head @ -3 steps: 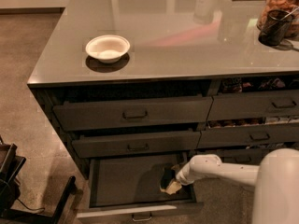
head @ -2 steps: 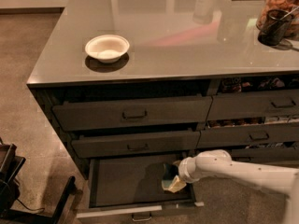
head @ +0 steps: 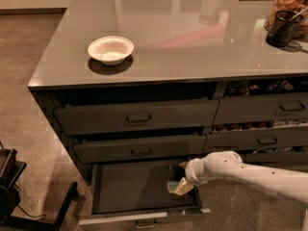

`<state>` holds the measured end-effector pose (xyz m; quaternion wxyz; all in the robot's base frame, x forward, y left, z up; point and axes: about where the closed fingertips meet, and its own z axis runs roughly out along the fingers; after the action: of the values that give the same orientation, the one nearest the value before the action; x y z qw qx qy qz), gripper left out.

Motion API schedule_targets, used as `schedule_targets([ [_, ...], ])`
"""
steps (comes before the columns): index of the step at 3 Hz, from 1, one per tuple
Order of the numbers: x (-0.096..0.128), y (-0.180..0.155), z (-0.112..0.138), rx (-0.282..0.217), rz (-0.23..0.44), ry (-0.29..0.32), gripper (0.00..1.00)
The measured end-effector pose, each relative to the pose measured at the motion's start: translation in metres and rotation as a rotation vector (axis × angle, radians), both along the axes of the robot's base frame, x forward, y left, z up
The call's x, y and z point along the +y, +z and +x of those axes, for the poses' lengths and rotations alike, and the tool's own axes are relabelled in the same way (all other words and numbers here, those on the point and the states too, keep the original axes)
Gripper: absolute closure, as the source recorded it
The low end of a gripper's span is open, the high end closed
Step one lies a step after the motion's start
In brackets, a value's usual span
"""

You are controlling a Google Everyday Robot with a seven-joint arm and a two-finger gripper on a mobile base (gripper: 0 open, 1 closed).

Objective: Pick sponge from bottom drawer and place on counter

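The counter, a broad, glossy grey slab, lies well above the bottom drawer, which stands pulled out, dark, shallow and matte inside. A smooth white arm reaches in from the drawer's right side. Its gripper hangs over the drawer's right end, jaws seemingly clamped on the sponge. This small soft block, green over tan, sits at the jaw tips well above the drawer floor. I'd say the next move is a further lift straight up.

no readable text, label, brand or number on the counter, drawer fronts or white bowl, gripper below the counter's front edge, over the open bottom drawer, at the sponge
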<state>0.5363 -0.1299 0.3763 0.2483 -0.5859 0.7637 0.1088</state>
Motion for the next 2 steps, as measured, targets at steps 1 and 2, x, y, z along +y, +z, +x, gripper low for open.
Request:
schedule_targets([
  [1, -0.005, 0.052, 0.016, -0.033, 0.046, 0.016, 1.0],
  [2, -0.006, 0.141, 0.025, -0.033, 0.072, 0.061, 1.0],
])
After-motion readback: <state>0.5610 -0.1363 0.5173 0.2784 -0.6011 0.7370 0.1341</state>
